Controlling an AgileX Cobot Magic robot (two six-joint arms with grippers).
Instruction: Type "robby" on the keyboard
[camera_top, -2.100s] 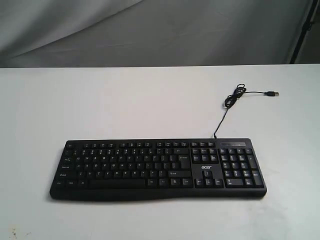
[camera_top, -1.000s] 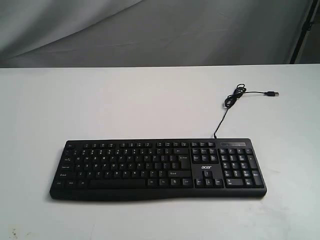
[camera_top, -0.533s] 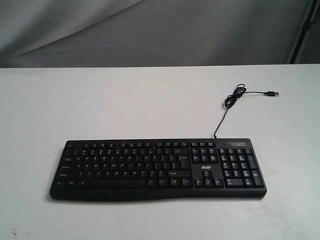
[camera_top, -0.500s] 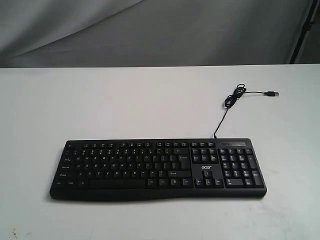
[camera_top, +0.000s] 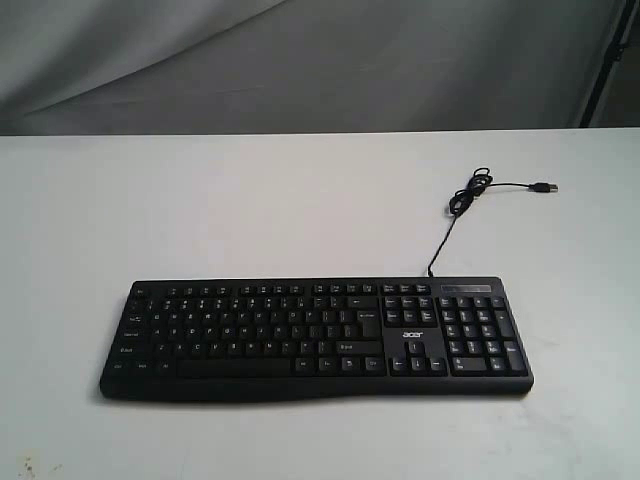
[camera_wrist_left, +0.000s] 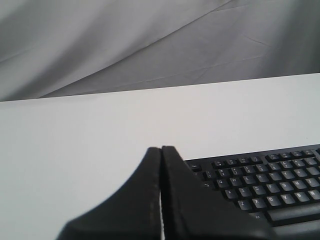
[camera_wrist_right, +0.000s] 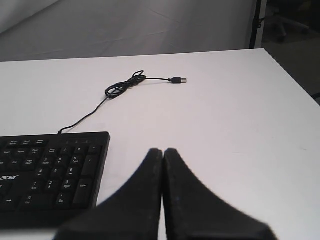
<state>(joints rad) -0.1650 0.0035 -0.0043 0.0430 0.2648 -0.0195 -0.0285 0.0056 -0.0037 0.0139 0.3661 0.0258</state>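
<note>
Wide black plastic keyboard (camera_top: 315, 338) on white surface (camera_top: 300, 210), lying between the two claws: left claw (camera_wrist_left: 161, 148) near its Escape-key corner, right claw (camera_wrist_right: 163, 150) near its number pad; both closed, empty.

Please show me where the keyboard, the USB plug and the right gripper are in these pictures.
keyboard (camera_top: 300, 335): exterior view, on the letter keys near its middle.
USB plug (camera_top: 543, 187): exterior view, on the connector body.
right gripper (camera_wrist_right: 163, 150): right wrist view, between the tips of its shut fingers.
</note>
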